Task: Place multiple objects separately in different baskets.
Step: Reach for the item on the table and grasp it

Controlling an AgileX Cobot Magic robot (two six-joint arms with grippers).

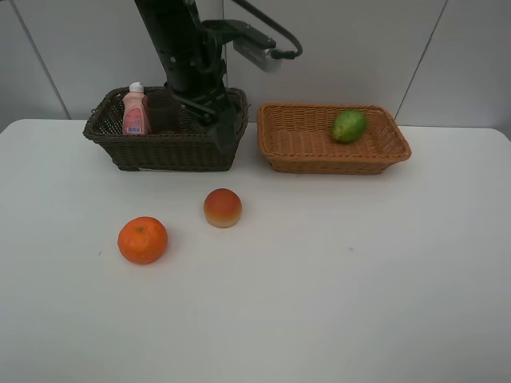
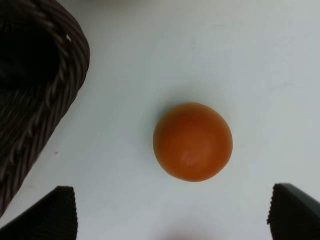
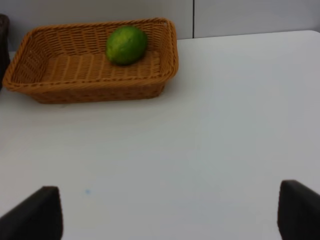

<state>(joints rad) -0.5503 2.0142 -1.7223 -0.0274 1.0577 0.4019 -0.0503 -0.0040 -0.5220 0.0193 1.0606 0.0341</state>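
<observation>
Two fruits lie loose on the bench (image 1: pixel 359 303): the orange (image 1: pixel 143 240) and the peach-like fruit (image 1: pixel 223 207). Our left tool (image 2: pixel 172 217) hangs wide and empty by the dark basket (image 1: pixel 160 150), facing that fruit; the right tool (image 3: pixel 167 212) is wide too. Next, we judge: descend, centre, close, then carry it to the tan basket (image 1: pixel 297 153).

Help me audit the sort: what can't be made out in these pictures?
- Exterior high: the left arm hides much inside the dark basket beside the pink bottle.
- Left wrist: that basket's inside is cut off and black.
- Right wrist: the right hand shows only fingertips.
</observation>
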